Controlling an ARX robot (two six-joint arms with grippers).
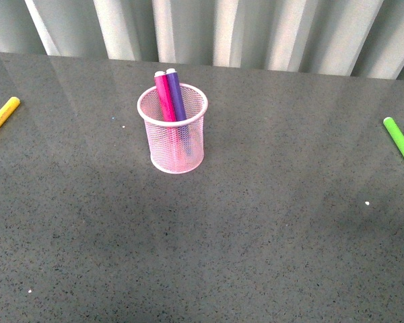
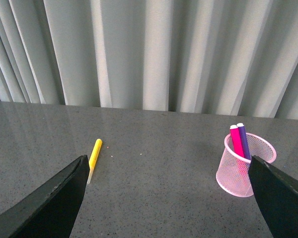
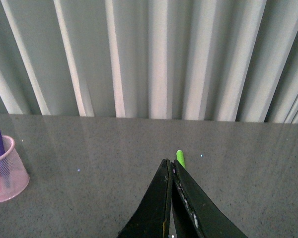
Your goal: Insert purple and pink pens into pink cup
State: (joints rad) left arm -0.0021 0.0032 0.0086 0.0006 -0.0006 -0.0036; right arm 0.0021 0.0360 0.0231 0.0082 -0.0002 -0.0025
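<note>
Task looks finished: pink pen (image 1: 164, 96) and purple pen (image 1: 176, 93) stand side by side in the pink mesh cup (image 1: 174, 145), toward the worktop's (image 1: 256, 222) far edge, left of centre. Nothing remains but retreat. Left hand (image 2: 166, 198) gapes wide, empty; right hand (image 3: 172, 198) pinched closed, empty, both well apart from the cup

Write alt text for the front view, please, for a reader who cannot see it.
A pink mesh cup stands on a dark grey table and holds a pink pen and a purple pen, side by side. A yellow marker lies at the far left edge, a green marker at the far right.
</note>
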